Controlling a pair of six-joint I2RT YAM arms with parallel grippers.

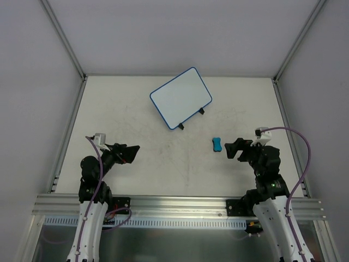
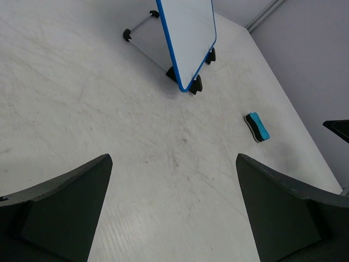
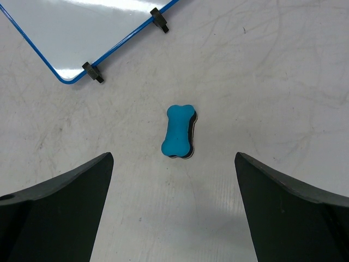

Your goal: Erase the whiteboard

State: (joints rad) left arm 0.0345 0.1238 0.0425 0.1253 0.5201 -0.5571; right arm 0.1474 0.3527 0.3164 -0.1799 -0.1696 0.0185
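The whiteboard (image 1: 181,97), white with a thin blue frame and two black feet, stands at the back middle of the table; its face shows no marks. It also shows in the left wrist view (image 2: 188,35) and the right wrist view (image 3: 82,27). A small blue bone-shaped eraser (image 1: 217,144) lies on the table in front of the board's right side, seen also in the right wrist view (image 3: 178,131) and the left wrist view (image 2: 257,126). My right gripper (image 1: 231,149) is open and empty, just right of the eraser. My left gripper (image 1: 131,153) is open and empty at the left.
The white table (image 1: 163,164) is scuffed with faint grey marks. Grey walls with metal corner posts (image 1: 62,38) close the left, back and right sides. A metal rail (image 1: 180,204) runs along the near edge by the arm bases.
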